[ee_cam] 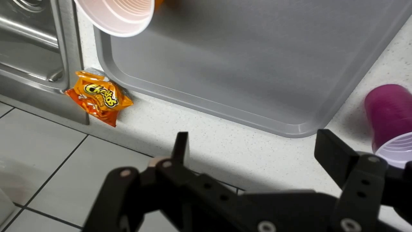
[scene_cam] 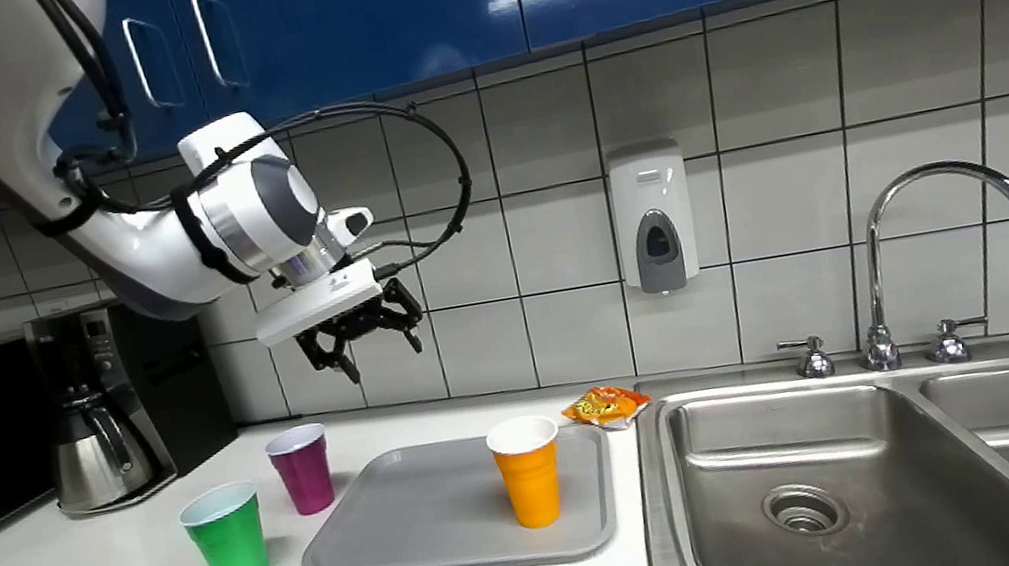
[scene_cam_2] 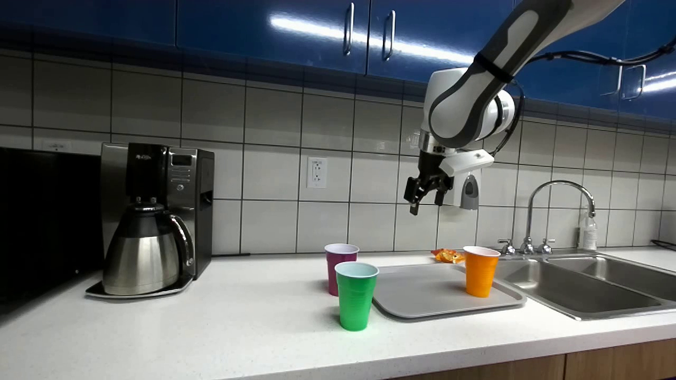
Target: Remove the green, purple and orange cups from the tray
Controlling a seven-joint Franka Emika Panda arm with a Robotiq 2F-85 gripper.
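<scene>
Only the orange cup (scene_cam: 531, 481) stands on the grey tray (scene_cam: 401, 522), upright near its sink-side end. Off the tray, on the white counter, the purple cup (scene_cam: 304, 477) and the green cup (scene_cam: 232, 544) both stand upright beside the tray's opposite end. High above the back of the counter hangs my gripper (scene_cam: 385, 361), its jaws wide apart and nothing between them. In the wrist view the gripper (ee_cam: 252, 138) points past the tray's back rim; the purple cup (ee_cam: 389, 112) shows at the right, part of the orange cup (ee_cam: 128, 19) at the top. Green is out of that view.
An orange snack bag (ee_cam: 99, 96) lies between the tray's back corner and the steel sink (scene_cam: 800, 489). A curved faucet (scene_cam: 942, 171) rises behind the basins. A coffee maker with a steel pot (scene_cam_2: 142, 253) stands at the counter's far end. Blue cabinets (scene_cam: 360, 12) hang overhead.
</scene>
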